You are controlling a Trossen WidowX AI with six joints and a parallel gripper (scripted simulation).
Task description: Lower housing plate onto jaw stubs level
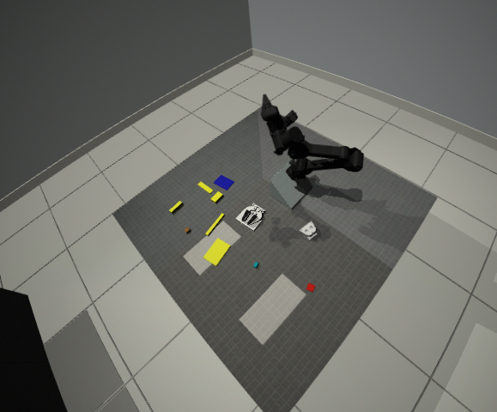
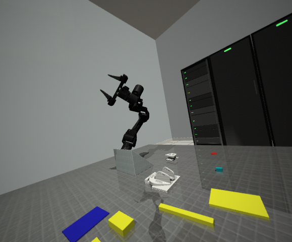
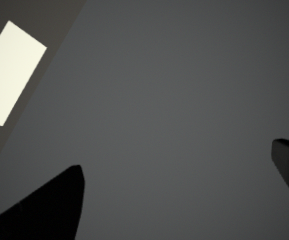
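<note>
A white base [image 1: 253, 227] [image 2: 164, 188] lies on the dark mat in front of the arm's wedge. Two upright jaws [image 2: 163, 178] stand on it, with no plate over them. The small white housing plate [image 1: 309, 228] [image 2: 171, 155] is apart from the base. In the exterior view it appears raised, with dark and white parts beneath that are too small to tell. My gripper [image 1: 264, 98] [image 2: 104, 82] [image 3: 177, 161] is open and empty, high above the mat and far from both pieces. The wrist view shows only walls, ceiling and a bright panel.
A grey wedge [image 1: 289, 190] [image 2: 124, 160] stands under the arm. A yellow bar [image 1: 215, 224] [image 2: 186, 214], a yellow slab [image 1: 216, 251] [image 2: 237, 202] and a blue slab [image 1: 224, 182] [image 2: 85, 224] lie around the base. A teal block [image 1: 256, 264] [image 2: 219, 169] and red block [image 1: 310, 287] lie farther off.
</note>
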